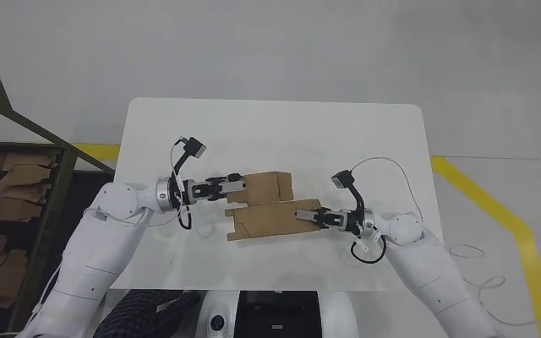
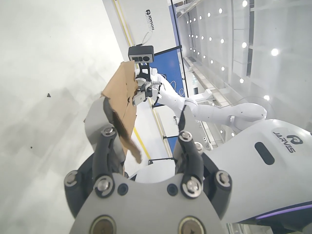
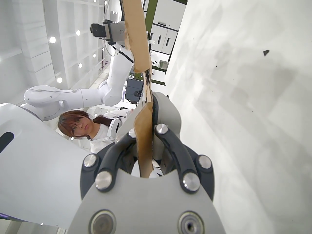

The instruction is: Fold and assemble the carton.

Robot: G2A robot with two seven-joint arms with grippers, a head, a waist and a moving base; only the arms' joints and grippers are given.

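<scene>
While the carton (image 1: 266, 207) sits at mid-counter (image 1: 338, 135), both arms are at it! Flat brown panels, one offset from the other. At one end of the carton, the right gripper (image 1: 303, 215), jaws clamped tight on a cardboard flap. At the opposite end, the left gripper (image 1: 237, 185), jaws spread apart, the carton's edge between them, seemingly brushing one finger (image 2: 96, 118), though that contact is hard to judge.

The white surface (image 1: 338, 118) stands on a pale grey floor (image 1: 254, 42), with a yellow line (image 1: 478, 194) painted at 3 o'clock and a green-framed rack (image 1: 38, 145) of brown cardboard at 9 o'clock. Round ceiling lights (image 2: 275, 52) shine above white and blue partition panels (image 2: 146, 18).
</scene>
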